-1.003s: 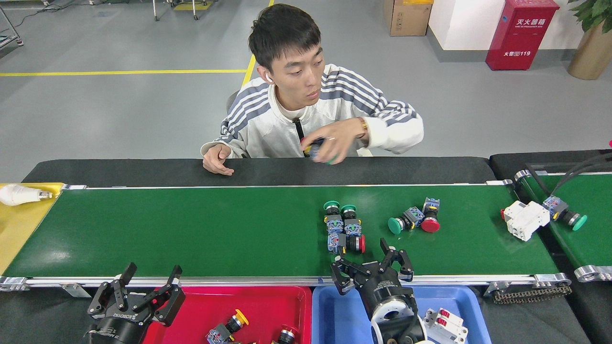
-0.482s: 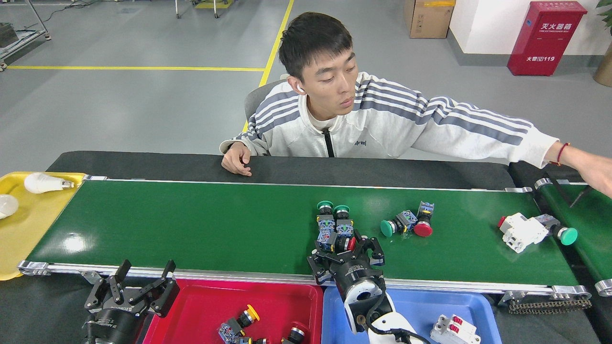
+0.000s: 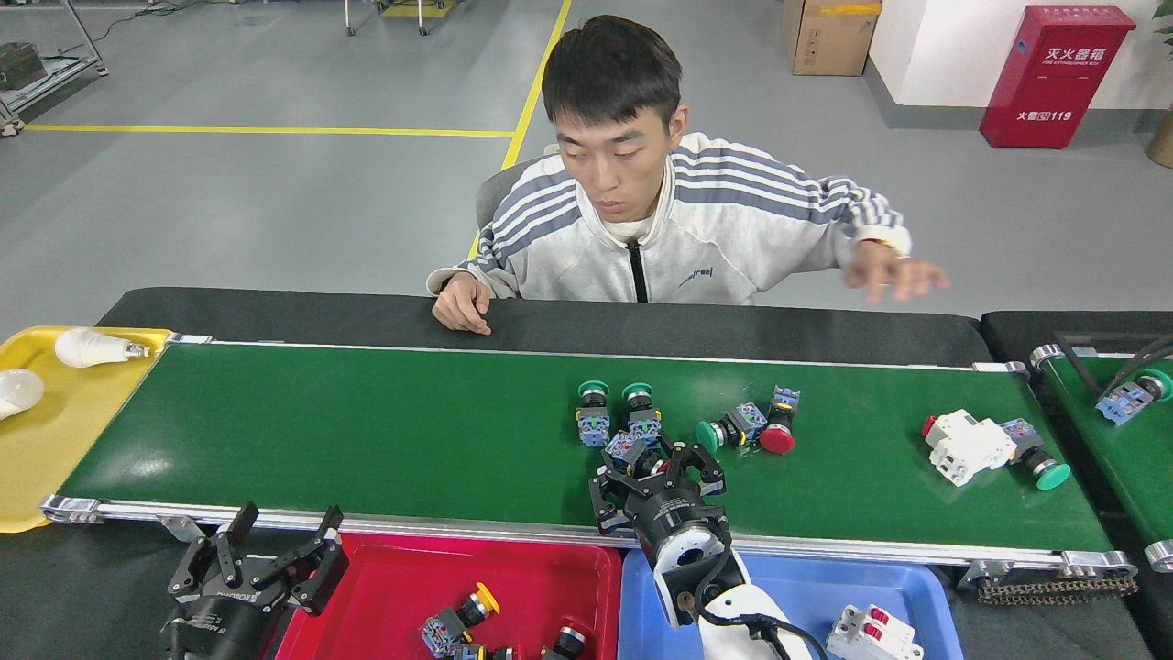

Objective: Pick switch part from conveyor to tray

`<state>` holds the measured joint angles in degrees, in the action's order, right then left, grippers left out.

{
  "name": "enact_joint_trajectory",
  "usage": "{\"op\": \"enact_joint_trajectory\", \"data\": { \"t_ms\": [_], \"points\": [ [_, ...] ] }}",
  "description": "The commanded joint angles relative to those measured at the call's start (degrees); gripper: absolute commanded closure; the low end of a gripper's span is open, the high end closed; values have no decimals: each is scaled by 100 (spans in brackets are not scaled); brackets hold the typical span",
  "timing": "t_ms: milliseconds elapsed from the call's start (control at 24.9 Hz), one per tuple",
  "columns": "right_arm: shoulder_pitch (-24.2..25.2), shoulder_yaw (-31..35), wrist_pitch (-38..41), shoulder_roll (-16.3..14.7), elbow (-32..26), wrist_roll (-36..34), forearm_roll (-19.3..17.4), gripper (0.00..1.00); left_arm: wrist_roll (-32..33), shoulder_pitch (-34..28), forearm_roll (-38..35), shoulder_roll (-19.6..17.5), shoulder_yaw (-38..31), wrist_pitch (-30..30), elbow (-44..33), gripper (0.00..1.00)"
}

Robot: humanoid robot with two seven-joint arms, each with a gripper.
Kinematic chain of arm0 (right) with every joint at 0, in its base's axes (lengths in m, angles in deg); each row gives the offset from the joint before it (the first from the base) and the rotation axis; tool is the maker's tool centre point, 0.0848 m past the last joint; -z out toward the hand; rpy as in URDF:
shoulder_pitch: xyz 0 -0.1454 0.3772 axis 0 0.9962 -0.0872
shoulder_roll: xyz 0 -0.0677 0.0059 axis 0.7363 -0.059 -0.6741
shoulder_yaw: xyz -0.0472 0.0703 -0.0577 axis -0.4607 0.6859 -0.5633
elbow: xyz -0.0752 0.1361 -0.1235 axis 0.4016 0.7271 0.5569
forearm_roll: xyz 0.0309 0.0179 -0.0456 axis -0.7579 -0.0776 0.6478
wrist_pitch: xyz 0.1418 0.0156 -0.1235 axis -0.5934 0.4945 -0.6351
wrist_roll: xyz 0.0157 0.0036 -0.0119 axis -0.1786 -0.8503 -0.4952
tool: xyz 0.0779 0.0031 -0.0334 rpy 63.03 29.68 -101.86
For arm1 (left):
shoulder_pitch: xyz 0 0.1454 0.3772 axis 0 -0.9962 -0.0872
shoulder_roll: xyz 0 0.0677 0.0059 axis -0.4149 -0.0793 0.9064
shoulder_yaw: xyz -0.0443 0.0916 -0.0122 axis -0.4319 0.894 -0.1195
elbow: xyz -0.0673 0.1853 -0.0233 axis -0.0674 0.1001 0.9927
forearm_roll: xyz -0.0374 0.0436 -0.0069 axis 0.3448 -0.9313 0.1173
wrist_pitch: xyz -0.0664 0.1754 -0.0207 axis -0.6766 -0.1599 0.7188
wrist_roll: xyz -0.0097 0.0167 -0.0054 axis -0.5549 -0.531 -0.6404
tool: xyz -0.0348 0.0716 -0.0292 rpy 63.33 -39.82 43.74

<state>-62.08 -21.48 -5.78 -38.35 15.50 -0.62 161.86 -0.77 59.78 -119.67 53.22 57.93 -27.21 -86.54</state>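
On the conveyor (image 3: 367,431), right hand (image 3: 652,461) straddles a switch (image 3: 626,448), closure unclear; left hand (image 3: 279,541) spread, near the red tray (image 3: 385,587).

We're on a factory floor, no question, set up as a sorting station. A long green conveyor (image 3: 367,431) with aluminium rails runs across the bench, a second shorter belt (image 3: 1113,431) sits off to the right. Red (image 3: 403,587), blue (image 3: 825,587) and yellow (image 3: 46,449) sorting trays line the edges. Behind the seated person (image 3: 660,229) there's grey painted concrete with yellow lane lines (image 3: 266,131), a red fire-extinguisher cabinet (image 3: 1054,78) against the wall, and a cardboard box (image 3: 825,37).
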Motion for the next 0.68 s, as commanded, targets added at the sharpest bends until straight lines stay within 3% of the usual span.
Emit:
{"op": "enact_joint_trajectory", "data": {
  "t_ms": [0, 161, 201, 241, 281, 321, 522, 642],
  "points": [
    [33, -188, 42, -12, -389, -146, 4, 98, -18, 17, 6, -69, -17, -21, -93, 0],
    [587, -1251, 130, -39, -1145, -173, 22, 97, -18, 17, 6, -69, -17, -30, -102, 0],
    [692, -1516, 130, -48, -1251, -181, 22, 92, -18, 17, 6, -69, -26, -30, -102, 0],
    [789, -1876, 130, -100, -1339, -199, 31, 63, -18, 17, 6, -69, -17, -30, -111, 0],
    [833, -2175, 130, -188, -1382, -225, 31, 10, -18, 17, 6, -69, -17, -30, -111, 0],
    [859, -2316, 130, -223, -1426, -269, 31, 0, -18, 17, 6, -69, -9, -30, -111, 0],
    [982, -2509, 130, -311, -1593, -445, 31, 0, -18, 79, -2, -61, 62, -39, -111, 0],
    [1000, -2368, 68, -566, -1866, -779, 13, 0, -9, 131, -20, -43, 246, -206, -190, 0]
  ]
}}
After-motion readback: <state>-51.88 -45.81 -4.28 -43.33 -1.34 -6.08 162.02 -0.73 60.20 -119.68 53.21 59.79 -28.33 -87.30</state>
